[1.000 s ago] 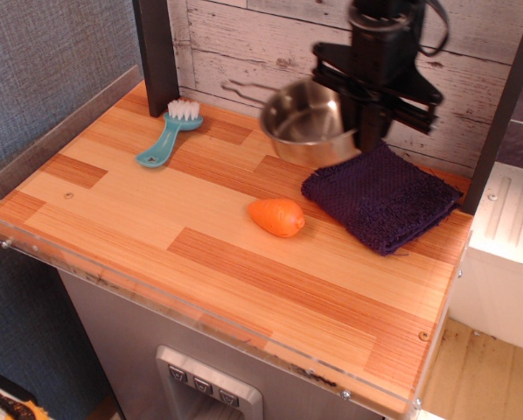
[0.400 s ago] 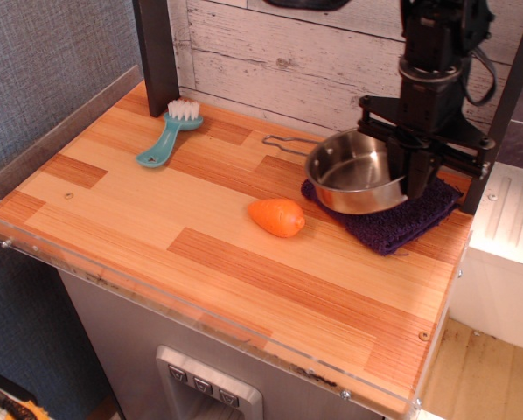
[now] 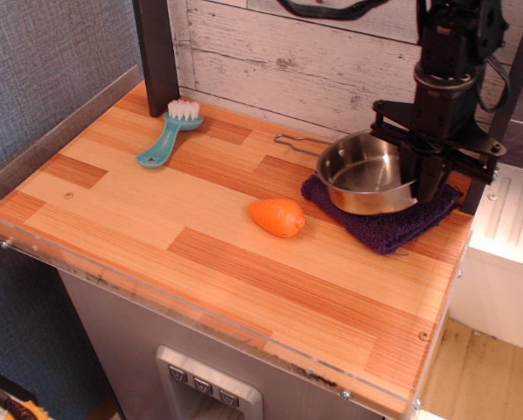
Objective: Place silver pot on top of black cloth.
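The silver pot (image 3: 363,178) is a shallow shiny steel pan with a thin wire handle pointing left. It rests on or just above the black cloth (image 3: 386,225), a dark purple knitted square at the table's right rear; I cannot tell if it touches. My gripper (image 3: 421,175) comes down from above and is shut on the pot's right rim. The pot covers most of the cloth.
An orange toy carrot (image 3: 277,216) lies just left of the cloth. A teal brush (image 3: 168,136) lies at the back left. A dark post (image 3: 156,52) stands at the back left, with a plank wall behind. The table's right edge is close to the cloth.
The gripper has carried the pot from above the table's rear middle to the right and down, over the cloth. The carrot and brush have not moved.
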Motion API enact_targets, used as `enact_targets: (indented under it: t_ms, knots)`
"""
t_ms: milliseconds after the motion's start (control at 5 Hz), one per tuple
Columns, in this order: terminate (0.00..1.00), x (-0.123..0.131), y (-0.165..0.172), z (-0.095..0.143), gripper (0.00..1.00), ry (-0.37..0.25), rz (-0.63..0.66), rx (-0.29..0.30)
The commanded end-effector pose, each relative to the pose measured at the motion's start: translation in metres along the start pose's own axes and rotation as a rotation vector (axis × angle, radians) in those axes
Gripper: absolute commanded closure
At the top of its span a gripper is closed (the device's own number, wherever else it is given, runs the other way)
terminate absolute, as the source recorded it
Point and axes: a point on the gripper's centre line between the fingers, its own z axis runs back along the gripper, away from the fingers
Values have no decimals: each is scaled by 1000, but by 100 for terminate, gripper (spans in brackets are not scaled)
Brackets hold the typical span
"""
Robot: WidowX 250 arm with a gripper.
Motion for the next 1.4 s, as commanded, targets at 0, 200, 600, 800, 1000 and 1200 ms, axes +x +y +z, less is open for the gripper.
enact_targets:
  t_ms: [0,200,600,800,1000,1200]
  knots:
    - [0,5,-7,12,0,-41,-40,-16]
    - [0,3,-5,27,0,-80,-52,-22]
    - [0,-30,43,88,0,-171,90,-10]
    - [0,-66,77,100,0,-134,217,90]
    - [0,-93,118,96,0,-83,255,161]
    - [0,-105,130,92,0,-70,242,172]
